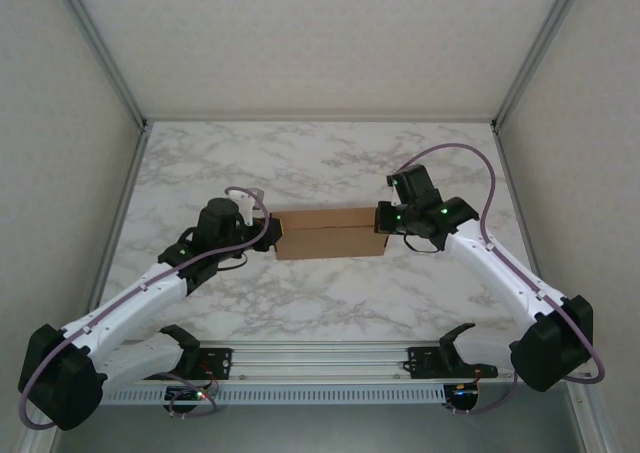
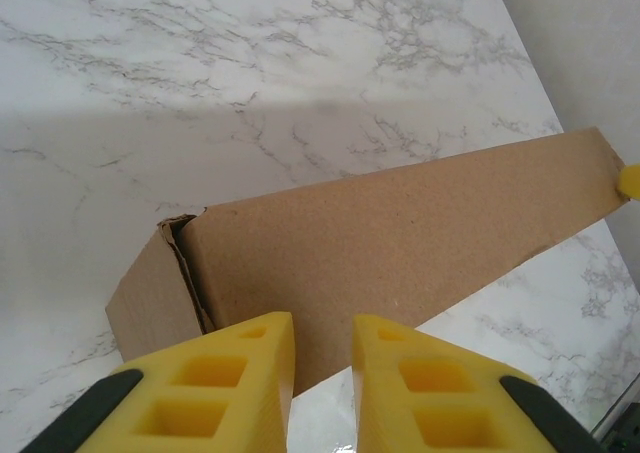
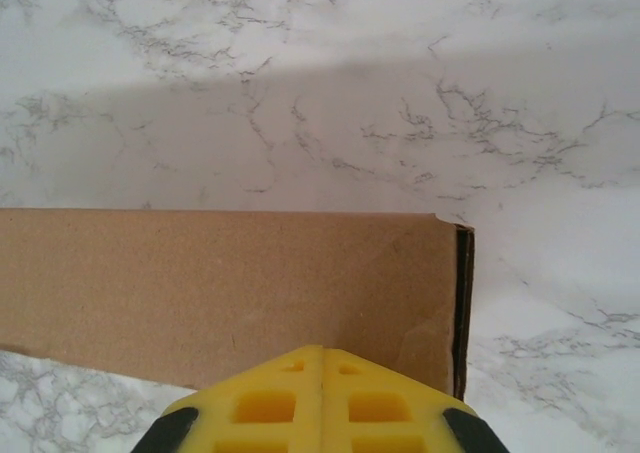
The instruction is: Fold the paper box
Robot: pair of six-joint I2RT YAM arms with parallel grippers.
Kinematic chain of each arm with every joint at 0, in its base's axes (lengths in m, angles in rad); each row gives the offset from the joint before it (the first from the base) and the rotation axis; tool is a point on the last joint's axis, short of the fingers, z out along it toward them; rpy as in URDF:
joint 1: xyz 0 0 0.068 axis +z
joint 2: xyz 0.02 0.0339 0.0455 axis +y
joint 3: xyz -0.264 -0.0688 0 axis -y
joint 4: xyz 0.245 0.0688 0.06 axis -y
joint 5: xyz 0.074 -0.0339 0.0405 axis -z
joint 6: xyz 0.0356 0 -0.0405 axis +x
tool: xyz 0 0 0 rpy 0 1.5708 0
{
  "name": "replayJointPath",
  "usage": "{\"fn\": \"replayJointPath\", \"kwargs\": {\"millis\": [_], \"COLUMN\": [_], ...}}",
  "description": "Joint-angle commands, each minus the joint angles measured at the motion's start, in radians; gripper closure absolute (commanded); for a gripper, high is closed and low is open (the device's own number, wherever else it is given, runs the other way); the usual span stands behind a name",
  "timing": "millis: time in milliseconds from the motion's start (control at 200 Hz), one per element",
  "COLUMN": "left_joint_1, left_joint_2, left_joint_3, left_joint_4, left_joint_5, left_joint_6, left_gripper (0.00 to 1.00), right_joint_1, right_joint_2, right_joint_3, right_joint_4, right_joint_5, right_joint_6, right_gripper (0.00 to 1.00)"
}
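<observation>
Observed from the near side of the rig: the paper box [image 1: 328,233] lies flat on the marble-patterned table [image 1: 300,163], about at its middle, with its long side running left to right between the two arms. It is folded up into a shallow closed shape, plain brown on top. The left claw [image 1: 273,233] is at the box's left end; in the left wrist view its yellow fingers [image 2: 250,358] stand apart with a narrow gap, and the claw [image 2: 322,325] is set low against the near edge of the box [image 2: 400,243], with nothing seen clamped between them. At that end the corner seam gapes slightly, its edge rough. The right claw [image 1: 383,219] is at the box's right end; in the right wrist view the claw [image 3: 322,353] has its fingers pressed together, no gap visible, just over the near edge of the box [image 3: 220,283]. A dark slit runs along that end's edge. Whether either claw touches the cardboard cannot be told.
</observation>
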Motion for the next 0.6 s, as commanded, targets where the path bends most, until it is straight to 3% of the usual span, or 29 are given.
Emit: {"fn": "replayJointPath", "kwargs": {"millis": [0, 255, 596], "left_joint_1": [0.007, 0.009, 0.013], "left_joint_2": [0.033, 0.037, 0.046], "left_joint_3": [-0.029, -0.022, -0.024], "left_joint_4": [-0.126, -0.127, -0.127], "left_joint_5": [-0.035, -0.040, -0.042], "left_joint_6": [0.009, 0.010, 0.012], "left_gripper": [0.77, 0.77, 0.77], "right_joint_1": [-0.009, -0.049, -0.054], "right_joint_2": [0.000, 0.031, 0.080], "right_joint_3": [0.061, 0.063, -0.078], "right_joint_4": [-0.078, -0.069, -0.047], "right_joint_5": [0.009, 0.014, 0.037], "right_joint_6": [-0.023, -0.044, -0.051], "right_gripper": [0.95, 0.95, 0.97]}}
